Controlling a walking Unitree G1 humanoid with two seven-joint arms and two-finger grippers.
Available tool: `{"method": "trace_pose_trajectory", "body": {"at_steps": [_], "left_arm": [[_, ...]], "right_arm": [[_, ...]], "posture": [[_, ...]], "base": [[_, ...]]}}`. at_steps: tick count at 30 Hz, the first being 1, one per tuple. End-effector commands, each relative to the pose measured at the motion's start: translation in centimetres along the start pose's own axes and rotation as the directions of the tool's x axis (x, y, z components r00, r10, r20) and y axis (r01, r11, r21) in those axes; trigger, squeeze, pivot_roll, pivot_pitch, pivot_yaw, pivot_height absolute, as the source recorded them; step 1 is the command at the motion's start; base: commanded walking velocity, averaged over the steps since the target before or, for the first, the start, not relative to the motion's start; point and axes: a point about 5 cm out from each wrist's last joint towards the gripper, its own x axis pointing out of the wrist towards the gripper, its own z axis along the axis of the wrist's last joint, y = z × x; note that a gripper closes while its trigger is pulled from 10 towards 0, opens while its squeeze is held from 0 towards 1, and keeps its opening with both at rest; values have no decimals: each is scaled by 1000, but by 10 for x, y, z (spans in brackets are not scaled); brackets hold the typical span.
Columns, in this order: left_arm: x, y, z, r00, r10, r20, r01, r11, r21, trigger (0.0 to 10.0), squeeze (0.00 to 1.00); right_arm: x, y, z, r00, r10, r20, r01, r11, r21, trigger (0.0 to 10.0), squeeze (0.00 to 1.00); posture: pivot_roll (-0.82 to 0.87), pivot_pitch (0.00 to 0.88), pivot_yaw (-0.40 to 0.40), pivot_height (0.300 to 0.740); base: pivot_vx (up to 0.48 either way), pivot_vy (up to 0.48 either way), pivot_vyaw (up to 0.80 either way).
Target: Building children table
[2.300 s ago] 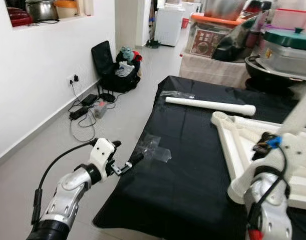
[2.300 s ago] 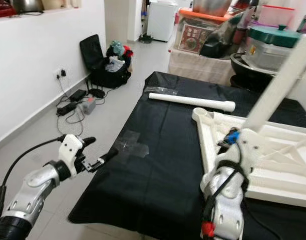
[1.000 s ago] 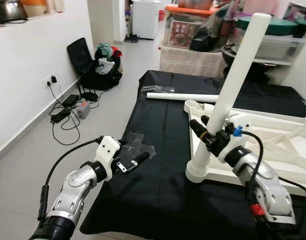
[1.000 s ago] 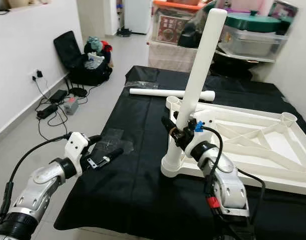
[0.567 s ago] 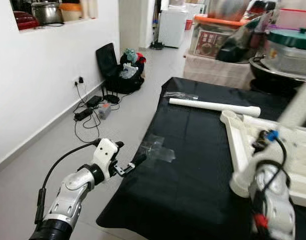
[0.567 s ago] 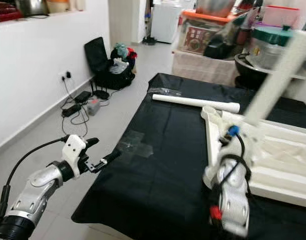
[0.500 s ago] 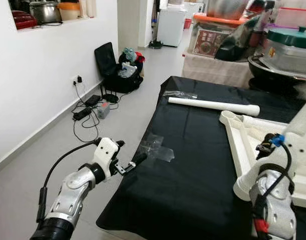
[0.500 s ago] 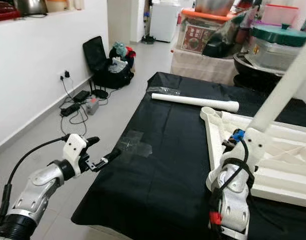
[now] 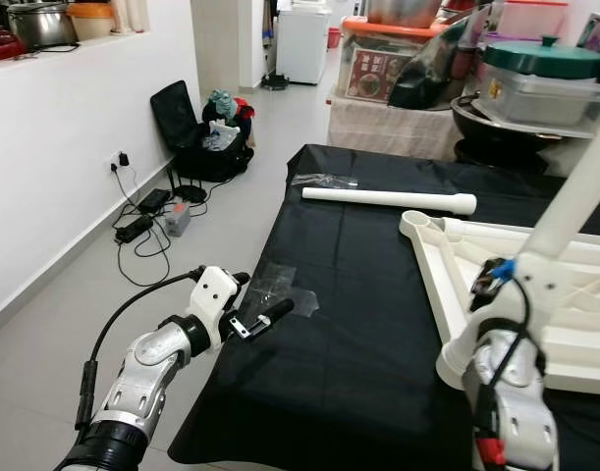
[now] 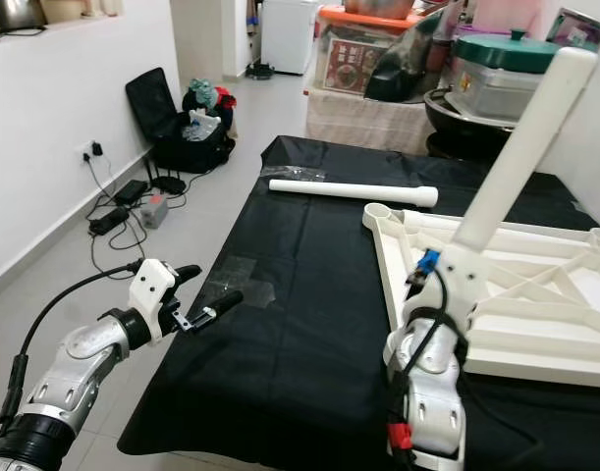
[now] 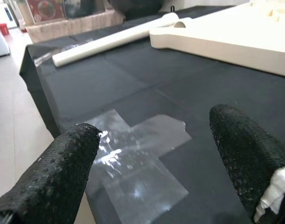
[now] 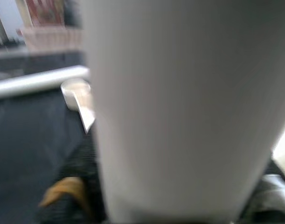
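We see the smooth white plastic table frame (image 10: 520,294) lying upside down on the black-clothed counter (image 10: 309,343). Our right claw (image 10: 447,275) clamps an upright round leg (image 10: 516,157). Our left claw (image 9: 255,312), fingers apart, hovers beside glossy clear tape (image 11: 133,154).
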Motion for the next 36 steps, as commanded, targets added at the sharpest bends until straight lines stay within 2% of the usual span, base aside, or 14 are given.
{"method": "trace_pose_trajectory", "body": {"at_steps": [1, 2, 7, 11, 12, 17, 18, 20, 21, 24, 29, 32, 34, 36], "left_arm": [[-4, -1, -4, 1000, -3, -13, 3, 1000, 2, 10000, 0], [-4, -1, -4, 1000, -1, -14, 2, 1000, 1, 10000, 0], [-4, -1, -4, 1000, -1, -13, 1, 1000, 0, 10000, 0], [-3, -2, -3, 1000, -8, -6, 8, 1000, -4, 10000, 0], [-3, -2, -2, 1000, -10, -6, 10, 1000, -3, 10000, 0], [-1, 0, -1, 1000, -7, -5, 7, 1000, 3, 10000, 0], [-1, 1, -1, 1000, -4, -4, 4, 1000, 5, 10000, 0], [-1, 1, -1, 1000, -4, -4, 4, 1000, 5, 10000, 0], [-1, 1, -1, 1000, -2, -2, 2, 1000, 5, 10000, 0], [-3, -1, -2, 1000, -1, -2, 1, 1000, 2, 10000, 0], [-9, -1, -6, 1000, 2, -18, -2, 1000, 2, 10000, 0], [-9, -1, -6, 1000, 2, -18, -2, 1000, 2, 10000, 0], [-6, 1, -3, 1000, 3, -15, -3, 1000, -4, 10000, 0], [-4, 2, -1, 1000, 5, -12, -5, 1000, -15, 10000, 0]], "right_arm": [[5, -2, 3, 1000, -2, 3, 2, 1000, -6, 10000, 827], [8, -1, 7, 999, 39, 17, -39, 999, -20, 10000, 0], [12, 1, 14, 994, 97, 47, -97, 995, -10, 10000, 0], [19, 14, 38, 858, 486, 164, -493, 870, 3, 10000, 0], [19, 17, 45, 748, 636, 190, -640, 767, -48, 10000, 0], [26, 21, 42, 629, 766, 137, -749, 643, -159, 10000, 0], [31, 24, 36, 617, 781, 96, -760, 624, -181, 6392, 0], [31, 24, 36, 617, 781, 96, -760, 624, -181, 6392, 0], [33, 25, 32, 618, 783, 73, -762, 620, -188, 0, 0], [33, 27, 23, 636, 770, 50, -750, 632, -195, 0, 0], [46, 8, 2, 884, 468, 3, -462, 873, -155, 0, 0], [46, 8, 2, 884, 468, 3, -462, 873, -155, 0, 0], [41, -39, 5, 996, -46, 71, 51, 996, -69, 0, 0], [21, -78, 6, 911, -397, 115, 403, 914, -37, 0, 0]], "posture": [[13, 0, -81, 740], [10, 0, -80, 740], [10, 0, -80, 740], [14, 0, -78, 740], [13, 0, -80, 740], [22, 0, -92, 740], [21, 0, -93, 740], [21, 0, -93, 740], [21, 0, -93, 740], [36, 0, -100, 740], [26, 0, -90, 740], [26, 0, -90, 740], [17, 0, -85, 740], [17, 0, -85, 740]], "base": [[0, 0, 0], [0, 0, 0], [0, 0, 0], [0, 0, 0], [0, 0, 0], [0, 0, 0], [0, 0, 0], [0, 0, 0], [0, 0, 0], [0, 0, 0], [0, 0, 0], [0, 0, 0], [0, 0, 0], [0, 0, 0]]}}
